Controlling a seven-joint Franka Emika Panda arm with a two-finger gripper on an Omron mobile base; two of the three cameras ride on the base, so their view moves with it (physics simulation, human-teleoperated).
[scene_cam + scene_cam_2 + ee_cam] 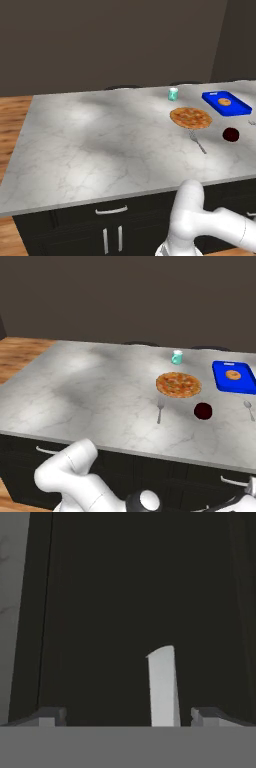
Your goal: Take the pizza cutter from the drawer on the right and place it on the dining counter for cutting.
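The dining counter is a light marble slab over black cabinet fronts. In the hand view my gripper is open, close to a black drawer front. That front's silver handle stands between the two finger tips, nearer the right one, and neither tip visibly touches it. A strip of the marble edge runs along the left of that view. The pizza cutter is hidden. My arm reaches low toward the counter's right end, where a drawer handle shows.
On the counter's right part lie a pizza, a fork, a dark red round thing, a teal mug, a spoon and a blue tray holding a donut. Wooden floor lies at the left.
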